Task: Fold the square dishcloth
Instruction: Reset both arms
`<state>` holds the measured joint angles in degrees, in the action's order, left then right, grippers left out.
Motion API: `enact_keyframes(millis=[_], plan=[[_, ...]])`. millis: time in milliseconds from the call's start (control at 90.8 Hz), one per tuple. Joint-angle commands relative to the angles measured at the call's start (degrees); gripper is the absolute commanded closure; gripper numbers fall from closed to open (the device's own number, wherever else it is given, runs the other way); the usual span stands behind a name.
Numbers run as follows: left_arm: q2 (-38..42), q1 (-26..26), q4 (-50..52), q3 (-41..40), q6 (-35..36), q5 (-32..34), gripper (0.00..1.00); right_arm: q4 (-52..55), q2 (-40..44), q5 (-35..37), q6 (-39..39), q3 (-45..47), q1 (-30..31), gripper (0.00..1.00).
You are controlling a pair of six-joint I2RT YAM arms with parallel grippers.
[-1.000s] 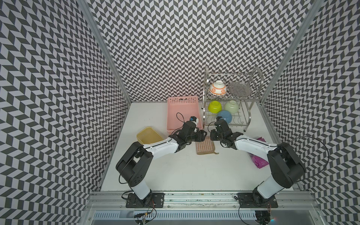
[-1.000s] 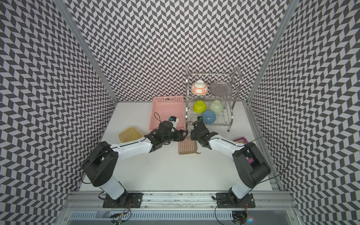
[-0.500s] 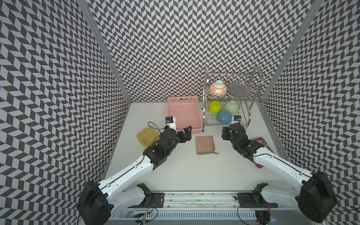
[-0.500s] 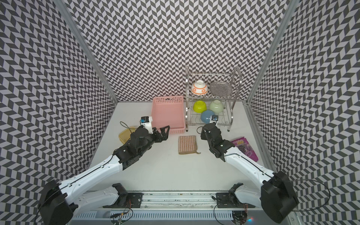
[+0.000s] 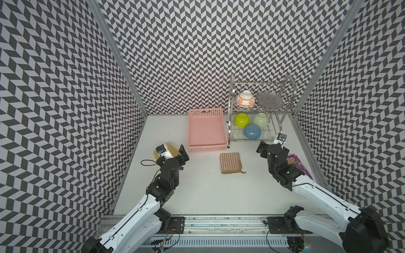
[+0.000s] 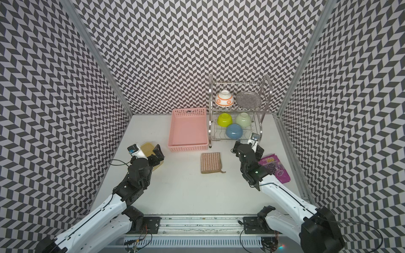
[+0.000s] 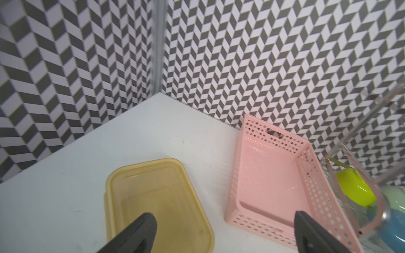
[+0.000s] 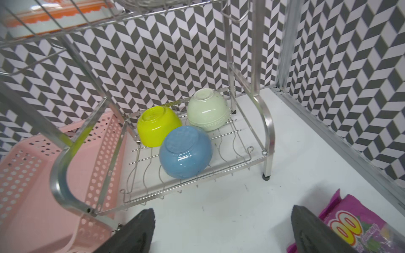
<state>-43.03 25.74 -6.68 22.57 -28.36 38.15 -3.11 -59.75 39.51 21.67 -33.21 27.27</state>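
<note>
The dishcloth (image 5: 230, 163) (image 6: 210, 162) lies flat on the table (image 5: 208, 192) at mid-frame in both top views, just below the basket (image 5: 207, 149). It sits between the two grippers and well apart from each. Its loop (image 5: 242, 172) sticks out at the lower right corner. How many layers it has cannot be told, and it falls outside both wrist views.

The left gripper (image 5: 175, 156) (image 7: 223, 214) is spread wide and holds nothing. In a top view it covers part of the yellow box (image 6: 147, 149). In its wrist view both fingers (image 7: 140, 234) are cut off by the lower edge, and one hides the box's (image 7: 157, 197) near end.

The right gripper (image 5: 272, 149) (image 8: 222, 210) is likewise wide apart and empty. Its arm overlaps the packet (image 6: 277, 168), which the wrist view crops at lower right (image 8: 350, 225). There the rack (image 8: 268, 131) runs off the top of the frame, with its upper bowl (image 8: 43, 13) only an orange blur.
</note>
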Motion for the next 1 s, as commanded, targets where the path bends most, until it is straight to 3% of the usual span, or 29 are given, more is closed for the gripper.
enact_keyframes(millis=[0,231,408,661,991], plan=[[-0.08,-5.78,-7.77,-2.39,3.23,0.22,0.0,-12.22,3.32,1.55,-5.23,4.56,-1.95,0.0],[-4.45,-19.9,-17.0,-5.32,6.82,-9.82,0.0,-30.3,5.0,-3.75,-14.14,15.17,-7.7,0.0],[-9.91,-27.04,-25.75,-6.4,10.17,-19.58,0.0,-34.13,-0.22,-10.45,-12.75,16.78,-15.77,0.0],[-15.01,-29.76,-36.43,-9.28,18.32,-26.42,0.0,-49.23,-10.99,-18.37,-11.63,21.47,-22.49,0.0],[-19.37,-30.91,-52.57,-16.52,22.84,-29.38,0.0,-63.57,-14.34,-25.66,-16.31,24.71,-24.63,0.0]])
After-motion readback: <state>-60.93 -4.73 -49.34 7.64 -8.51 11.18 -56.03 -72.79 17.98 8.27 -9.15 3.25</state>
